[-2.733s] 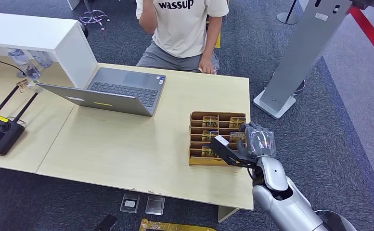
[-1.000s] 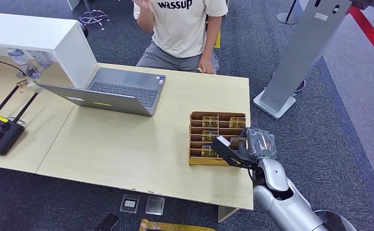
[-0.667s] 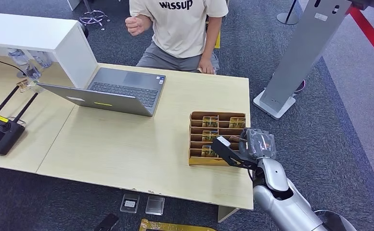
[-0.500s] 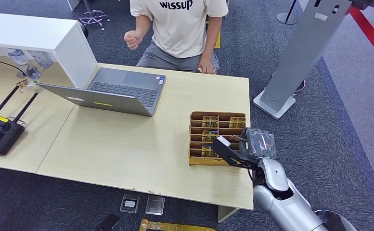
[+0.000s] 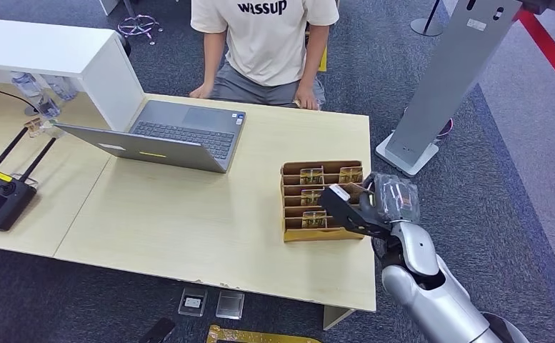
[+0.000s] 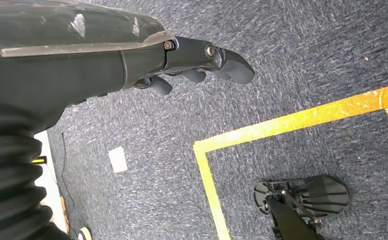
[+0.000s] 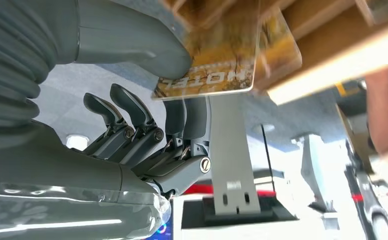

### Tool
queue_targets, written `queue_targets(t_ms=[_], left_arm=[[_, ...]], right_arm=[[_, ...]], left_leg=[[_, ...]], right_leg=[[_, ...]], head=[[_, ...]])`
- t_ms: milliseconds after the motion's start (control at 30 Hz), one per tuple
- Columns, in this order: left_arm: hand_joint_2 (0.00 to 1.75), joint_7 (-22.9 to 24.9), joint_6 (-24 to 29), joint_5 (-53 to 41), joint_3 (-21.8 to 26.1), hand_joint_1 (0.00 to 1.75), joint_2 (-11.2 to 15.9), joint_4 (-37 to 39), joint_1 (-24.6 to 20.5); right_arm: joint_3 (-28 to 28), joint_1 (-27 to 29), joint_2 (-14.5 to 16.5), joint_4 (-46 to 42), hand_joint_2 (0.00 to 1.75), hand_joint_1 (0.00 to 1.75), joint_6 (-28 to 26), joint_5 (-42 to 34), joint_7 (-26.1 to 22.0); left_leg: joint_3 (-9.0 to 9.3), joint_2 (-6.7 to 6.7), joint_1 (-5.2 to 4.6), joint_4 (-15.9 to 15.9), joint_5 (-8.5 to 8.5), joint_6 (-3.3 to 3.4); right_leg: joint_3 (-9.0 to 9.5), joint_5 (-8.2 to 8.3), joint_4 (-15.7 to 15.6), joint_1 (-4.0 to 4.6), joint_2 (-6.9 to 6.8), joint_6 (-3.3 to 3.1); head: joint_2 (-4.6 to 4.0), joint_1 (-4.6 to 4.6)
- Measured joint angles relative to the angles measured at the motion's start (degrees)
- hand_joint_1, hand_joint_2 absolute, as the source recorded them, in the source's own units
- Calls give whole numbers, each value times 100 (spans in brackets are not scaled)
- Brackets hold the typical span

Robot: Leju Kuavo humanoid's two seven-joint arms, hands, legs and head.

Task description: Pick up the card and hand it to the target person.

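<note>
We see our right hand (image 5: 385,204) at the right edge of the brown card rack (image 5: 292,234) on the pale wooden table (image 5: 188,221). Its thumb and fingers (image 7: 179,117) pinch a golden card (image 7: 221,62) printed HOTEL, held just beside the rack's slots. Our left hand (image 6: 147,60) hangs over grey carpet (image 6: 301,60), fingers loosely curled and holding nothing. A person in a cream shirt (image 5: 267,39) sits at the table's far side, beside an open laptop (image 5: 167,136).
</note>
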Motion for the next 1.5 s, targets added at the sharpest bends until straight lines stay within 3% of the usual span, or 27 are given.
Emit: queue_targets(t_ms=[233, 467, 967, 1167, 1300, 1333, 1467, 1500], left_arm=[[175, -22, 22, 59, 0, 0, 2, 0, 48], [175, 5, -6, 48, 0, 0, -1, 0, 18], [175, 114, -83, -35, -43, 0, -37, 0, -130], [175, 127, -81, -46, -95, 0, -60, 0, -158], [175, 108, -86, -68, -134, 0, -69, 0, -162], [175, 97, -84, -83, -143, 0, -70, 0, -163], [0, 43, -44, -120, -168, 0, -71, 0, -166], [0, 38, -34, -111, -172, 0, -71, 0, -166]], right_arm=[[-154, -182, -138, -945, 175, 166, -45, -260, -21], [-98, -188, -59, -1211, 175, 166, -365, -447, -610], [4, -345, 462, 284, 175, 166, -2719, 122, -2101], [-316, -308, 753, 837, 175, 166, -2890, 507, -2903], [-601, -271, 941, 1098, 175, 0, -2900, 569, -3134], [-661, -255, 982, 1156, 175, 0, -2900, 576, -3168], [-843, -207, 1111, 1345, 175, 0, -2901, 471, -3270], [-876, -201, 1137, 1391, 175, 0, -2902, 324, -3311]], left_leg=[[-1, 0, 0, 0, 0, 0], [-3, -1, 0, -1, 0, 0], [-5, -1, 0, -1, 0, 0], [-4, -1, 0, -1, 0, 0], [-4, 0, 0, -1, 0, 0], [-4, 0, 0, -1, 0, 0], [-4, 0, 0, 0, 0, 0], [-4, 0, 0, 0, 0, 0]], right_leg=[[-1, 0, 0, 0, -1, 0], [0, 0, 0, 0, -1, 0], [-1, 0, 0, 0, -2, 0], [-2, 0, 0, 0, -1, 0], [-2, 0, 0, 0, -1, 0], [-2, 0, 0, 0, -1, 0], [-2, 0, 0, 0, -1, 0], [-2, 0, 0, 0, -1, 0]], head=[[0, -1], [0, -1], [0, -2], [0, -4], [0, -3], [0, -2], [0, 1], [0, 1]])
